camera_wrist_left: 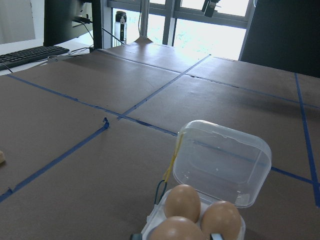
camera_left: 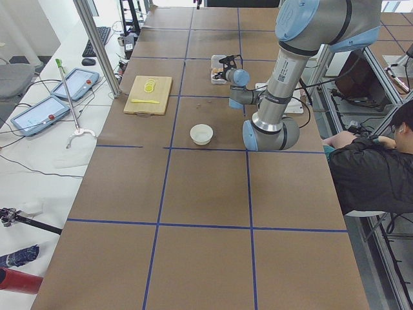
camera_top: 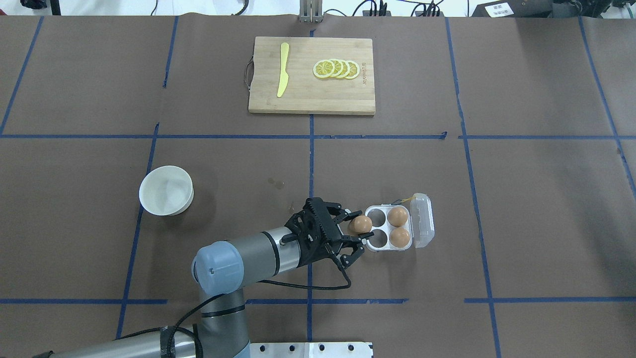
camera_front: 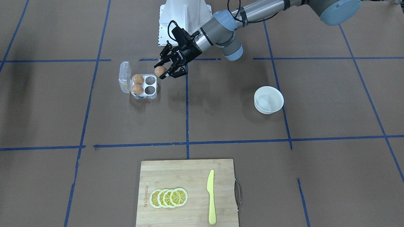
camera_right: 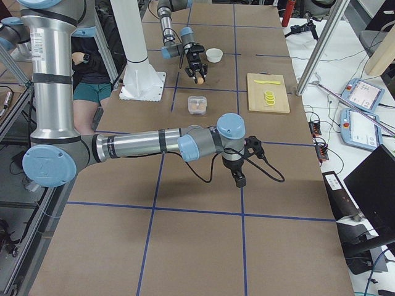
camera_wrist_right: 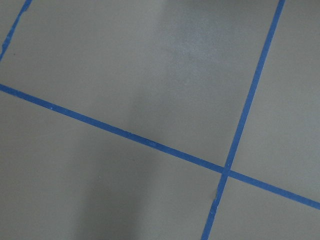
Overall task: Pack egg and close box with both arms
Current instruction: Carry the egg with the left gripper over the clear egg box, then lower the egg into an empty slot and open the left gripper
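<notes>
My left gripper (camera_front: pixel 161 71) is shut on a tan-brown egg (camera_front: pixel 160 70) and holds it just beside the open box (camera_front: pixel 150 90), at the edge of its empty cells; in the overhead view the gripper (camera_top: pixel 362 227) and egg (camera_top: pixel 363 222) sit left of the box (camera_top: pixel 376 217). Two more eggs (camera_top: pixel 398 217) fill the cells next to the clear lid (camera_top: pixel 423 222), which lies folded back. The left wrist view shows the held egg (camera_wrist_left: pixel 170 232) low, with the lid (camera_wrist_left: pixel 222 162) behind. My right gripper (camera_right: pixel 239 180) hangs over bare table far from the box; it is open.
A white bowl (camera_top: pixel 166 190) stands empty left of my left arm. A wooden cutting board (camera_top: pixel 311 99) with lemon slices (camera_top: pixel 337 69) and a yellow knife (camera_top: pixel 282 69) lies at the far edge. Blue tape lines cross the brown table. An operator sits beside the robot base.
</notes>
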